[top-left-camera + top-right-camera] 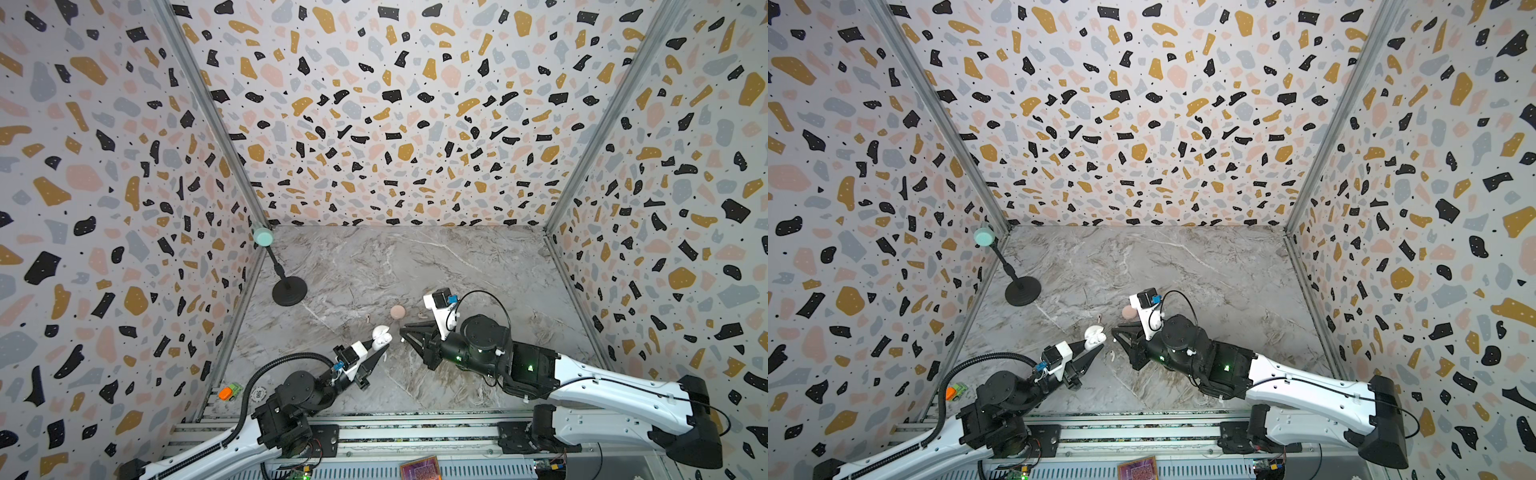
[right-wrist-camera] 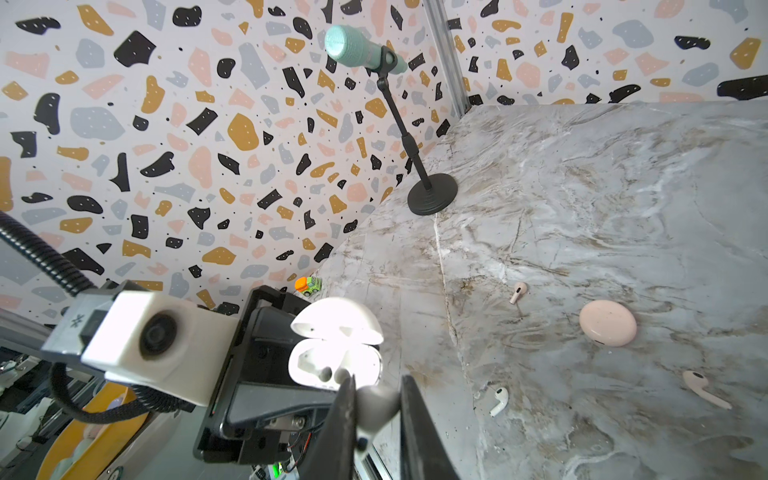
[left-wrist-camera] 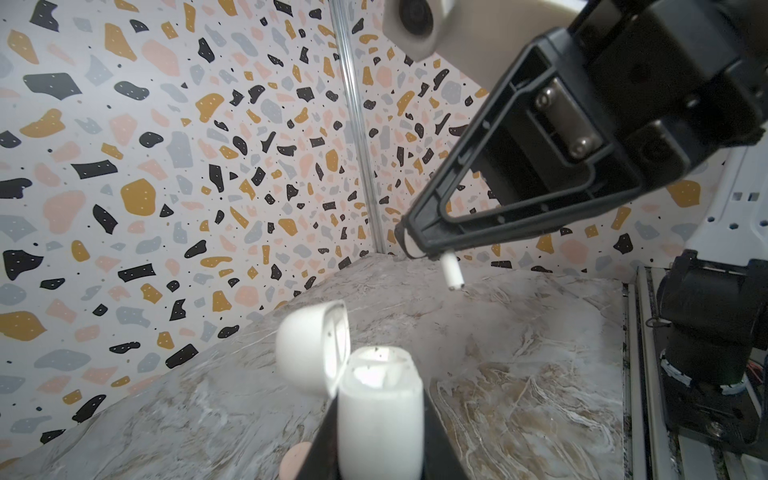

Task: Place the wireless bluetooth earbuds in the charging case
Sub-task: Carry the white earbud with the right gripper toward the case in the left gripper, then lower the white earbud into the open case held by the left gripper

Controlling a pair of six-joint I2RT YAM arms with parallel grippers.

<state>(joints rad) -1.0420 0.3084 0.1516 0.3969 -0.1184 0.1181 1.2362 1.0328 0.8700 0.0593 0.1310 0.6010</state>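
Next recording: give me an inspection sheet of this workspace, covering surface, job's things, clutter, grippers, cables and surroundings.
Surface: marble-patterned table; no spills seen.
Job's things: white case, lid open; held white earbud close to it, not yet in. The loose white earbud, two pink earbuds and closed pink case lie on the table.
Clutter: microphone on a stand; toy truck by the left wall.
Grippers: left gripper shut on the white case; right gripper shut on the held white earbud.
Cables: ribbed black hose on the left arm; thin black cable looping over the right arm.
Surroundings: speckled walls on three sides; metal rail in front.
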